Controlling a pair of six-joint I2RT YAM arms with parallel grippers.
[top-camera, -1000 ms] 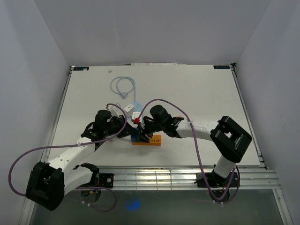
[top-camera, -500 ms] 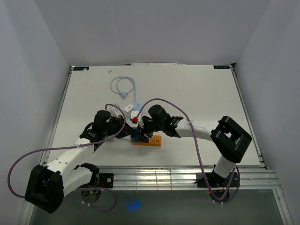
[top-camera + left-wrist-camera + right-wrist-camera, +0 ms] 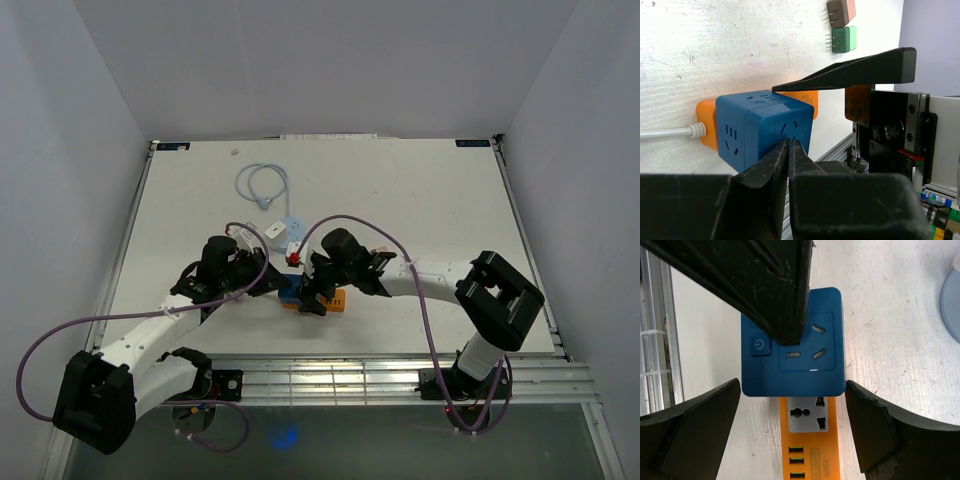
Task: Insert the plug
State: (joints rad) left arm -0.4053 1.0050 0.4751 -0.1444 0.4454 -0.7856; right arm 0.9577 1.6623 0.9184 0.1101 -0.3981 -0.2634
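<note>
**Blue cube plug** [image 3: 810,355]: sockets on its faces and a power button on top. It stands on one end of the orange power strip [image 3: 807,440]. Whether its pins are fully home cannot be told

**Orange power strip**: lies flat close to the near edge of the tabletop [image 3: 420,200], a little left of the middle. A white cord [image 3: 665,134] leaves one end

**Left claw** [image 3: 790,142]: fingers all but pressed together, nothing between them, tips touching the top face of the blue cube plug

**Right claw** [image 3: 792,387]: spread wide, one finger on each side of the blue cube plug, no clear gap at either side

**Brown plug** [image 3: 841,11] and **green plug** [image 3: 845,39]: just beside each other on the tabletop, apart from the strip

**Light blue cable** [image 3: 263,202]: looped, toward the far edge, left of the middle
</note>
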